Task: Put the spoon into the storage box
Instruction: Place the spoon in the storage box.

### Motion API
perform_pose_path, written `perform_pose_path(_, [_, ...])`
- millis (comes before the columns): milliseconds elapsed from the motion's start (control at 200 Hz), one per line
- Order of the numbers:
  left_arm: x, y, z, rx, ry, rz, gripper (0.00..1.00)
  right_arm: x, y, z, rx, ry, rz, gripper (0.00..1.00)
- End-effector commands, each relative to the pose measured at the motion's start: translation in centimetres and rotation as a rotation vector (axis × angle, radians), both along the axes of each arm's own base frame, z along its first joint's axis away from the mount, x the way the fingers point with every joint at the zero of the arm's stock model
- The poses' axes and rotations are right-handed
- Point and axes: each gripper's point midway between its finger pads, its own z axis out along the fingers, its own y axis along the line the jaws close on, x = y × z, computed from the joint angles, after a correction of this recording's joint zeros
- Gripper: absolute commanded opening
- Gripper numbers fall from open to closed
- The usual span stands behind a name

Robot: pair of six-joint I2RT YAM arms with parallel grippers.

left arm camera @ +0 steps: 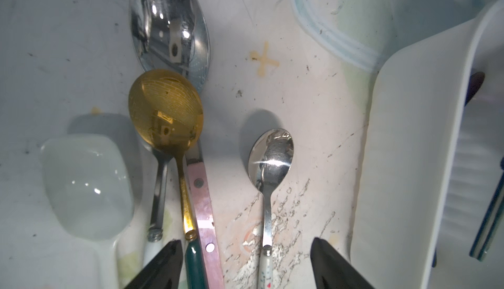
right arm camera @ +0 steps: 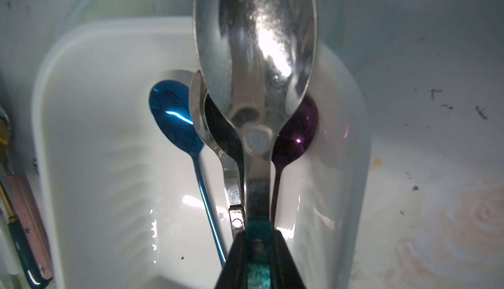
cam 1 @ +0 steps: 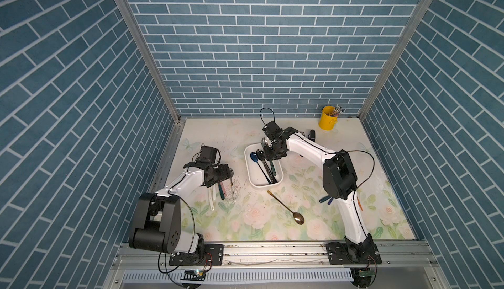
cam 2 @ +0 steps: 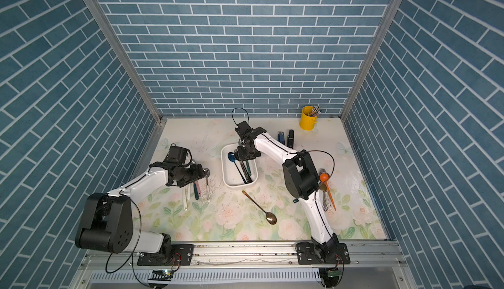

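My right gripper [right arm camera: 257, 236] is shut on the teal handle of a large silver spoon [right arm camera: 256, 42]. It holds the spoon just above the far end of the white storage box [right arm camera: 54, 83]. In both top views the box [cam 1: 263, 184] [cam 2: 231, 183] lies mid-table under that gripper [cam 1: 272, 151]. A blue spoon [right arm camera: 171, 113], a purple spoon [right arm camera: 300, 132] and a dark-bowled one [right arm camera: 218, 127] lie inside. My left gripper [left arm camera: 245, 242] hangs open over a row of spoons left of the box. A small silver spoon [left arm camera: 270, 159], a pink handle [left arm camera: 204, 214] and a gold spoon [left arm camera: 166, 110] lie between its fingers.
A long gold spoon [cam 1: 286, 207] lies on the floral mat in front of the box. At the back right stands a yellow cup [cam 1: 328, 118] with utensils in it. Orange and dark utensils [cam 2: 327, 189] lie beside the right arm. Dark objects [cam 2: 290, 137] lie behind it.
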Motion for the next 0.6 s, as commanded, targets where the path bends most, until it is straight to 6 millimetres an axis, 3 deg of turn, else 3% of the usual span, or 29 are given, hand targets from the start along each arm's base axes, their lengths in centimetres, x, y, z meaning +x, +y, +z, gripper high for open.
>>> perform_pose_path(0, [0.0, 0.3, -0.2, 0.007, 0.008, 0.004, 0.80, -1.4, 0.0, -1.2, -0.031, 0.033, 0.046, 0.08])
perform_pose_path(290, [0.0, 0.4, -0.1, 0.021, 0.012, 0.001, 0.79, -2.8, -0.8, -4.0, -0.081, 0.102, 0.052, 0.09])
perform_pose_path(595, [0.1, 0.5, 0.1, 0.031, 0.009, -0.005, 0.79, -3.6, -0.7, -4.8, -0.074, 0.141, 0.057, 0.10])
